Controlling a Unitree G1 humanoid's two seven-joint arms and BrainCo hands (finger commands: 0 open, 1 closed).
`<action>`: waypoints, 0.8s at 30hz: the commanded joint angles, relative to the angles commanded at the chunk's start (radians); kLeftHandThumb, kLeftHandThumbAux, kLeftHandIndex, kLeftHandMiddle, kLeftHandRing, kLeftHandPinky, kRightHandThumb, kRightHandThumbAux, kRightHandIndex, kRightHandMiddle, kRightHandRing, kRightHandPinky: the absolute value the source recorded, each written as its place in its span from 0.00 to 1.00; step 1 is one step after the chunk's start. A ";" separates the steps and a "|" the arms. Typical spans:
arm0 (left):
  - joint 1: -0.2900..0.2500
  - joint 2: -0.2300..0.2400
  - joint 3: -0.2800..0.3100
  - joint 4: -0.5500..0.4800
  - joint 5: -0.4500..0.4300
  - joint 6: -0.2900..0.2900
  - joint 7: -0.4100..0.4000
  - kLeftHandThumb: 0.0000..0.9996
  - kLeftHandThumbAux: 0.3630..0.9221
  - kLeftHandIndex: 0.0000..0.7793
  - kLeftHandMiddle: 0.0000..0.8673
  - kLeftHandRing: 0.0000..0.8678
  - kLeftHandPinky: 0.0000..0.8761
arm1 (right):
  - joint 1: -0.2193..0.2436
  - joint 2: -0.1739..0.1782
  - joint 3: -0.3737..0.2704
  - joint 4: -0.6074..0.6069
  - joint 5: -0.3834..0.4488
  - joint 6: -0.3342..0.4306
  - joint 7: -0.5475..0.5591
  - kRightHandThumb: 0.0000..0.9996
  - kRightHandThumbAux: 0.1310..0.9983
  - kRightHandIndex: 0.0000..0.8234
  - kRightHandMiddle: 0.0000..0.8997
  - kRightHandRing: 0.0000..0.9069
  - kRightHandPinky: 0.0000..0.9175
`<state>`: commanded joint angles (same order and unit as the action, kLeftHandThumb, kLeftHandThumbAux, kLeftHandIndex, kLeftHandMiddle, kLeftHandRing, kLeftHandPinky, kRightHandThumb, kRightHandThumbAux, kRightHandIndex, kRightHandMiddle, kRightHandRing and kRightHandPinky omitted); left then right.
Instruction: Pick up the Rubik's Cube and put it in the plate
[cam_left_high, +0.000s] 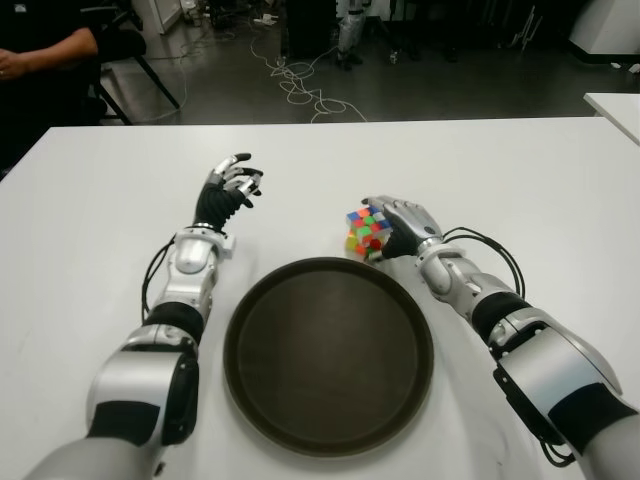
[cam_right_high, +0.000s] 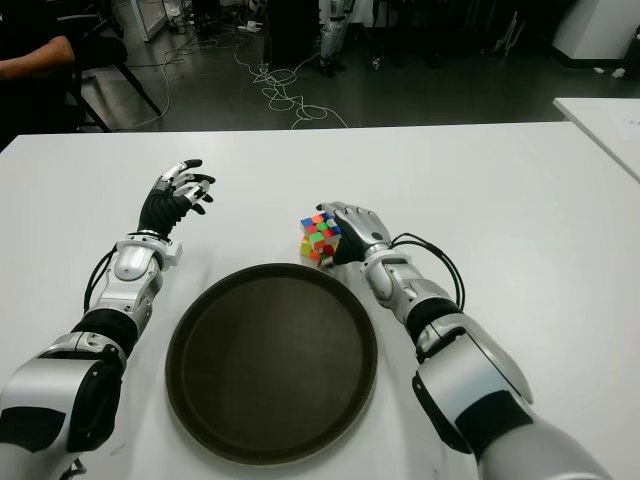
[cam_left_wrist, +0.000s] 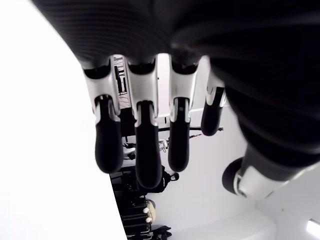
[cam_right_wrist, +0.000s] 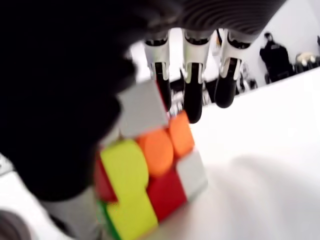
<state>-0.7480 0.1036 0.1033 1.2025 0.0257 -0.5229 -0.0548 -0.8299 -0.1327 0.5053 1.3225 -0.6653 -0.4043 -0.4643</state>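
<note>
The Rubik's Cube (cam_left_high: 363, 228) stands slightly tilted on the white table (cam_left_high: 520, 180), just beyond the far rim of the round dark plate (cam_left_high: 330, 360). My right hand (cam_left_high: 400, 225) comes at it from the right. Its fingers (cam_right_wrist: 192, 100) reach along the cube's far side, and the cube (cam_right_wrist: 150, 170) sits against the palm. Whether the cube is off the table I cannot tell. My left hand (cam_left_high: 232, 185) hovers to the left of the plate, beyond its far rim, its fingers (cam_left_wrist: 140, 150) relaxed and holding nothing.
A person (cam_left_high: 40, 60) sits at the far left beyond the table. Cables (cam_left_high: 300, 85) lie on the dark floor behind it. A second white table (cam_left_high: 615, 105) shows at the right edge.
</note>
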 joint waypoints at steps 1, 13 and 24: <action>0.000 0.000 0.000 0.000 0.000 0.000 0.000 0.26 0.47 0.27 0.42 0.55 0.63 | 0.000 -0.001 -0.004 -0.001 0.004 -0.003 -0.004 0.28 0.85 0.25 0.33 0.35 0.40; 0.000 -0.002 0.006 0.000 -0.009 0.004 -0.008 0.28 0.49 0.26 0.43 0.55 0.63 | 0.007 0.010 -0.050 0.001 0.031 -0.020 -0.054 0.82 0.65 0.48 0.50 0.46 0.52; 0.003 -0.002 0.003 -0.003 -0.005 -0.006 -0.002 0.25 0.47 0.28 0.44 0.57 0.64 | 0.009 0.011 -0.063 -0.002 0.040 -0.028 -0.069 0.83 0.65 0.44 0.56 0.53 0.59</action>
<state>-0.7450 0.1015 0.1059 1.1995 0.0210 -0.5292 -0.0572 -0.8213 -0.1218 0.4421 1.3210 -0.6258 -0.4320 -0.5332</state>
